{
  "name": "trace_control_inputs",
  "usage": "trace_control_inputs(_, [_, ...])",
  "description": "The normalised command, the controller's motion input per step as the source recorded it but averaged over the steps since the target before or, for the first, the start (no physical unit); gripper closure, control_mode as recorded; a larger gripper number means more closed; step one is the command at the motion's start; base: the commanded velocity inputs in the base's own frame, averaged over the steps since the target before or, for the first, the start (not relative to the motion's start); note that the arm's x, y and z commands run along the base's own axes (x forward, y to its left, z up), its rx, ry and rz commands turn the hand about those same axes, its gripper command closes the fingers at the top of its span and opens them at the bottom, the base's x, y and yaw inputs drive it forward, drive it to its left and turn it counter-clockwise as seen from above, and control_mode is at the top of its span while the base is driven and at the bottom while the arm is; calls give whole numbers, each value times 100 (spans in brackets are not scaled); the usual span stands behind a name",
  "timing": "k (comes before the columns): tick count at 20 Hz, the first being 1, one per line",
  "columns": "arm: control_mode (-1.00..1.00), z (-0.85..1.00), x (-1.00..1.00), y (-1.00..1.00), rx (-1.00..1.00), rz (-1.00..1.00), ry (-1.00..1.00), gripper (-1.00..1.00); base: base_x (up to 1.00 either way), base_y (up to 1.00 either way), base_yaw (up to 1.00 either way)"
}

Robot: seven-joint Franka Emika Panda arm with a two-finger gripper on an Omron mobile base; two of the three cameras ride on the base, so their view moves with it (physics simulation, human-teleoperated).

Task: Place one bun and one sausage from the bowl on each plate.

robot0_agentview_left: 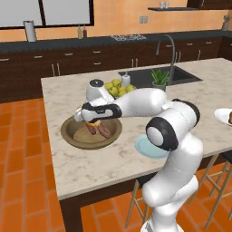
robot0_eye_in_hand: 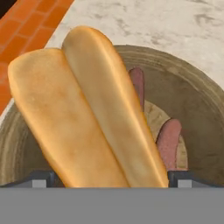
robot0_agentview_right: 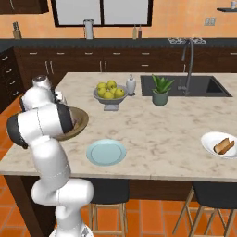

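Between the jaws, which stand wide apart w/ one tip each side, is a bun [robot0_eye_in_hand: 83,113], clamped and raised over the wooden bowl [robot0_agentview_left: 72,136]. Step looks like pick of a bun. Next move prob: carry it to a plate. Beyond the bun, further from the tips, two sausages [robot0_eye_in_hand: 168,142] rest on the bowl floor. Blue plate [robot0_agentview_right: 106,152] is bare, just beside the bowl. White plate [robot0_agentview_right: 210,139] well apart, already holds what looks like just a bun.
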Motion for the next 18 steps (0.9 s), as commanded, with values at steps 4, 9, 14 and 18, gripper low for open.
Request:
trace_control_inputs(4, [-100, 63, -69, -97, 0, -7, 7, 100, 0, 0, 0])
trace_control_inputs(9, [-100, 13, -65, -100, 0, -9, 5, 100, 0, 0, 0])
trace_control_inputs(14, [-100, 0, -39, -88, 0, -8, 3, 100, 0, 0, 0])
trace_control_inputs(18, [-100, 0, -6, -92, 0, -4, 8, 100, 0, 0, 0])
